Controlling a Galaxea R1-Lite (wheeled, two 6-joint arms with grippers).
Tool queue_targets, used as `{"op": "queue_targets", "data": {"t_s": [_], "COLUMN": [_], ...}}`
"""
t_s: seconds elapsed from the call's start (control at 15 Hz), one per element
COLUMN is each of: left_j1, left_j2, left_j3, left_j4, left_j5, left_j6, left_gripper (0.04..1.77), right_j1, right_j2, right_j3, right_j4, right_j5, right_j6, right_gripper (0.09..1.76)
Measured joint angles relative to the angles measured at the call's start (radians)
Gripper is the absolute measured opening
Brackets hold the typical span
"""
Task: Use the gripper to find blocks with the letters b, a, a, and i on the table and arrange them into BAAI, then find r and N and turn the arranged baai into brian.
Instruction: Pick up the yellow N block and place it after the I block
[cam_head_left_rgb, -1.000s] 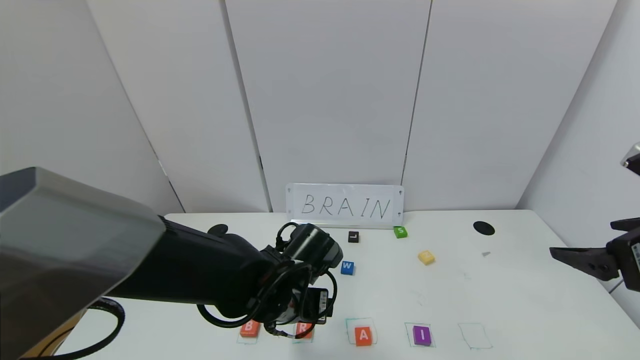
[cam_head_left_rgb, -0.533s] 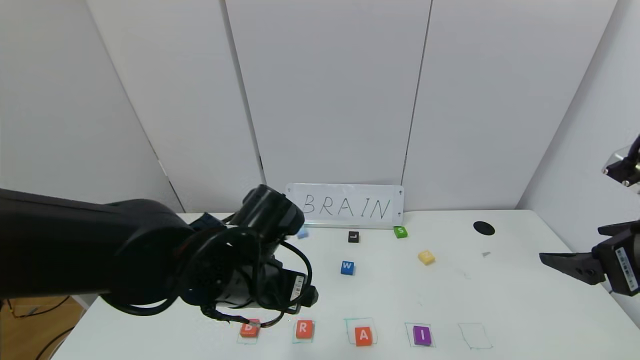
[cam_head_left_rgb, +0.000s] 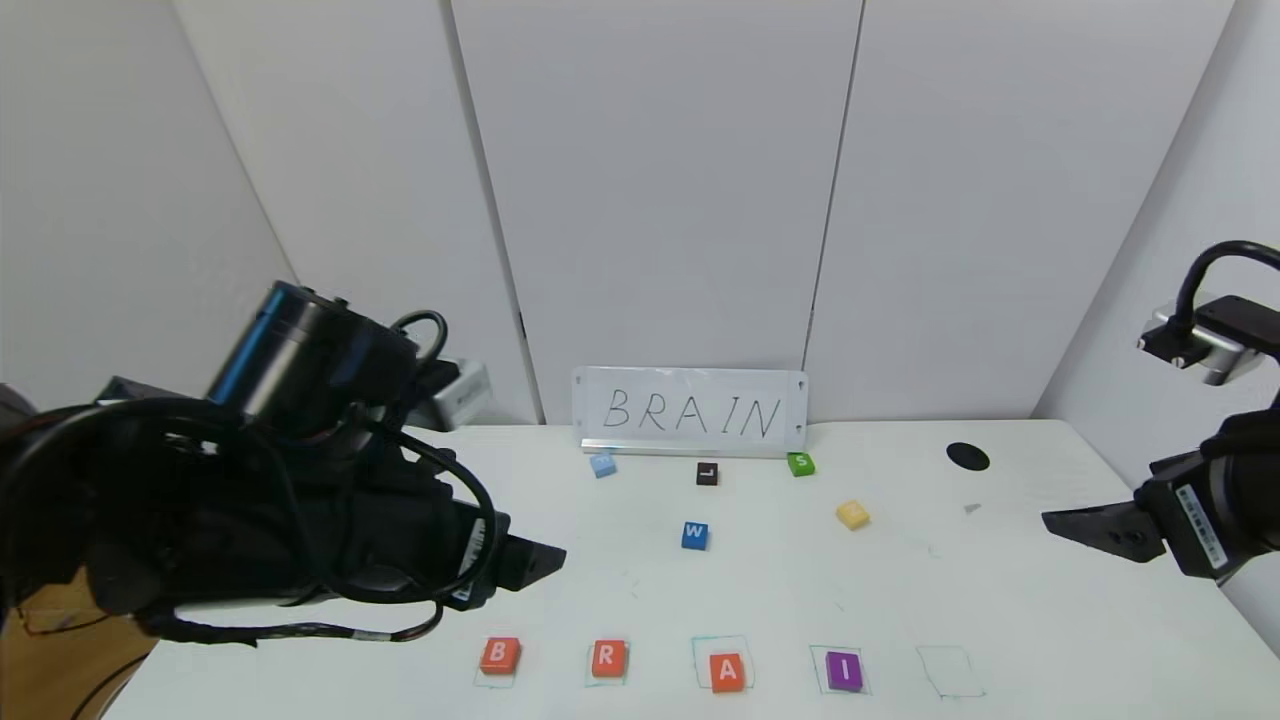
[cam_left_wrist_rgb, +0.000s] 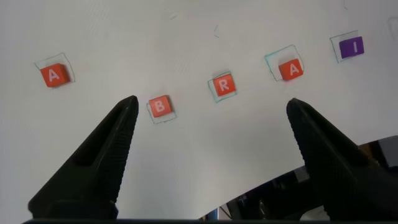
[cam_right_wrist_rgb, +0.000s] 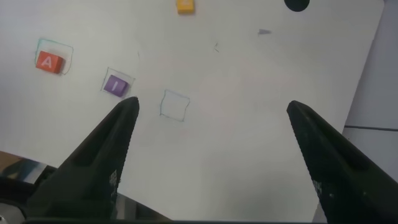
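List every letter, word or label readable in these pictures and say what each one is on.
"BRAIN": handwritten on the white sign standing at the table's far edge.
"B": orange-red block.
"R": orange-red block.
"A": orange-red block; a second "A" block in the left wrist view.
"I": purple block.
"W": blue block.
"L": black block.
"S": green block.
Yellow block, pale blue block, arm stickers: unreadable.
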Motion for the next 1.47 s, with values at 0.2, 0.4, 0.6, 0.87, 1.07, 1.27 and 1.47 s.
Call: {"op": "queue_targets", "data": {"t_s": [0.2,0.4,0.6,0.87,1.07,1.27,1.47], "left_j1": [0.129,0.24,0.274,0.273,0.272,0.273,0.275], "left_j2": [-0.074,-0.116,-0.133,-0.136,-0.135,-0.134,-0.134], "left_j3": [-0.002,-0.013,-0.013,-0.008,-0.007,-0.005,-0.003], "left_j4": [0.013,0.024,0.023,0.021,0.018,0.014,0.013], "left_j5": [-0.09,-0.156,-0.159,-0.159,-0.159,-0.159,-0.157], "left_j6": [0.088,0.163,0.169,0.17,0.171,0.179,0.18], "left_gripper": [1.7,1.7,1.7,1.71,1.71,1.71,1.71], "right_j1": [0.0,-0.004,-0.026,-0.064,-0.074,-0.074,-0.072], "right_j2": [0.068,0.167,0.28,0.445,0.556,0.66,0.765], "right_j3": [-0.084,-0.159,-0.235,-0.357,-0.443,-0.531,-0.621], "right_j4": [0.068,0.077,0.076,0.08,0.08,0.08,0.082], "right_j5": [0.005,0.08,0.136,0.141,0.141,0.14,0.14], "right_j6": [0.006,0.04,0.051,0.045,0.015,-0.015,-0.019], "right_gripper": [1.71,1.71,1.71,1.71,1.71,1.71,1.71]}}
